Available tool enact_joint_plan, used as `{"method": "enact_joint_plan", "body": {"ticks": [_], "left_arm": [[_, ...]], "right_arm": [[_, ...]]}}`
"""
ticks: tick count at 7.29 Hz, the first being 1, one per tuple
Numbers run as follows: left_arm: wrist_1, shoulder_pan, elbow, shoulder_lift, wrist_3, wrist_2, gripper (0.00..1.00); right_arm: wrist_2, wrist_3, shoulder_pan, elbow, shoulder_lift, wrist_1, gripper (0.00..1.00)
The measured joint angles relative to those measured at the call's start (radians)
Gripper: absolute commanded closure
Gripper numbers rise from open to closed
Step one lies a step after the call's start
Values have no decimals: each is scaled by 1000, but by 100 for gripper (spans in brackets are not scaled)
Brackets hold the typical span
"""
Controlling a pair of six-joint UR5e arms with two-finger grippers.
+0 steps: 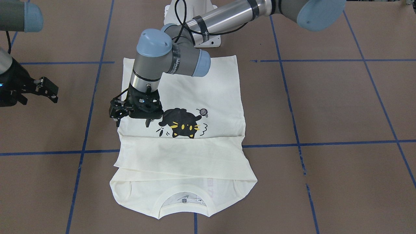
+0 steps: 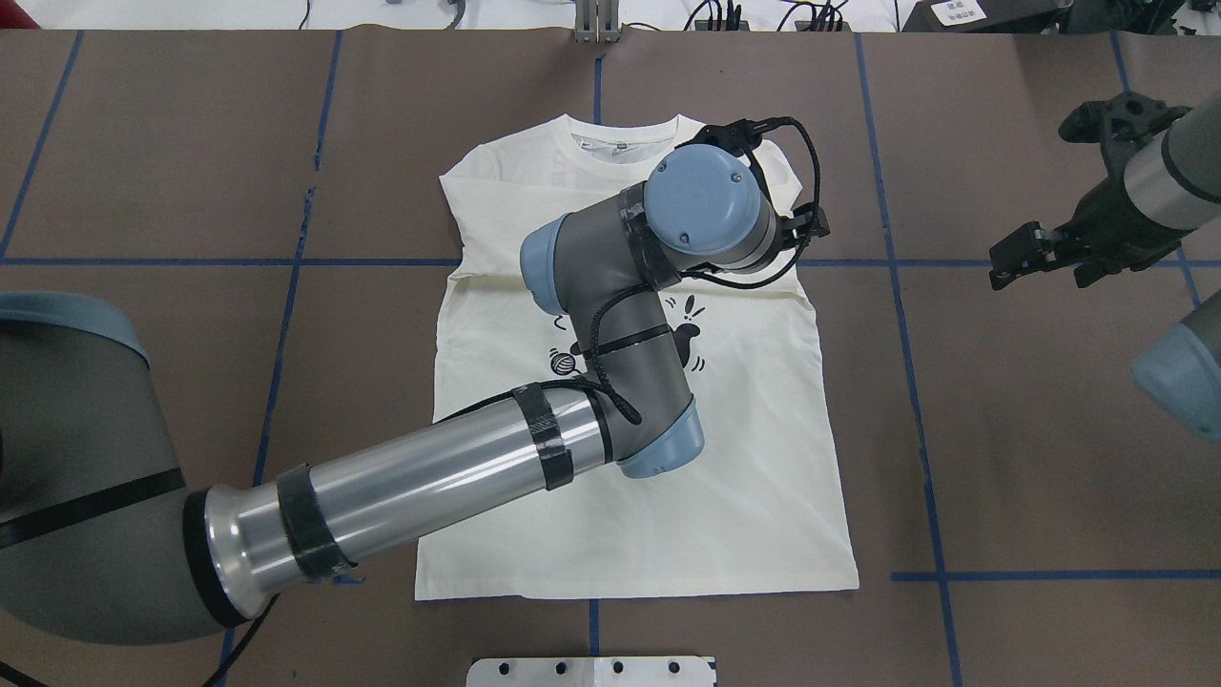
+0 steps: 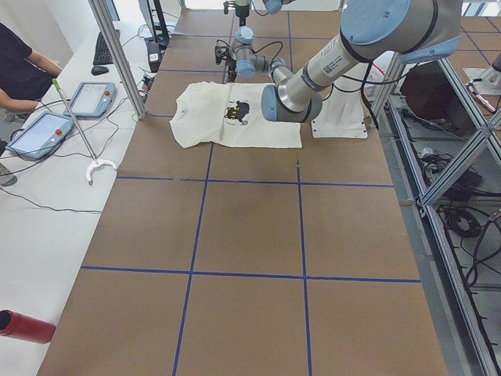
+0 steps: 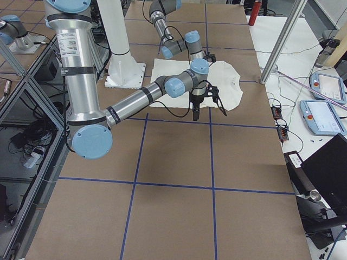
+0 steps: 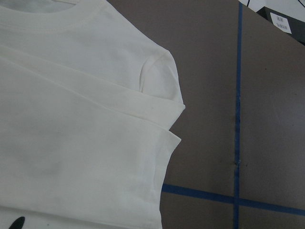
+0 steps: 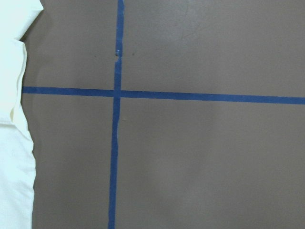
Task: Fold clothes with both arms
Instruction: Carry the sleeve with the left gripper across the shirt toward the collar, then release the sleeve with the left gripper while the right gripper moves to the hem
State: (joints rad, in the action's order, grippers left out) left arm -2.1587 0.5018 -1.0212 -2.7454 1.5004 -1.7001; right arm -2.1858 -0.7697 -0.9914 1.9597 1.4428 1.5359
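Nearest the front-facing camera is the ribbed collar [image 1: 182, 191] of the cream-white T-shirt [image 1: 195, 87], which lies flat on the brown counter [image 1: 341, 104] with its hem towards the robot's base. The cloth is folded across the chest and forms a layered band between the collar and the black cat print [image 1: 182, 125]. That print faces up, with a small ball of yarn [image 1: 203, 112] just beside it. Faint reddish lettering shows through the cloth under the band, too dim to read.

In the overhead view the left arm [image 2: 429, 477] reaches across the shirt from the robot's left. Its wrist is above the shoulder on the robot's right. The left pincer [image 1: 132, 123] points down over that edge of the shirt, level with the cat print. Its fingers are spread apart and hold nothing. The left wrist view looks down on the folded cloth edges and the shoulder from above, and no finger shows in it.

The right arm [image 2: 1159, 172] hangs over bare counter on the robot's right, clear of the shirt. The right pincer [image 2: 1045, 267] is spread as well and carries nothing. Below it, in the right wrist view, blue tape lines [image 6: 114, 143] cross, with the shirt's edge at that view's left margin.
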Motion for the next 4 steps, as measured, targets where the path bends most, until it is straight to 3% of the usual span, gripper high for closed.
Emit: {"method": "enact_joint_plan", "body": {"ticks": [2, 4], "left_arm": [[172, 34, -287, 183, -119, -69, 1], [280, 64, -665, 482, -230, -109, 1]], "right_arm": [[94, -225, 147, 17, 0, -118, 0], [251, -461, 353, 55, 0, -146, 0]]}}
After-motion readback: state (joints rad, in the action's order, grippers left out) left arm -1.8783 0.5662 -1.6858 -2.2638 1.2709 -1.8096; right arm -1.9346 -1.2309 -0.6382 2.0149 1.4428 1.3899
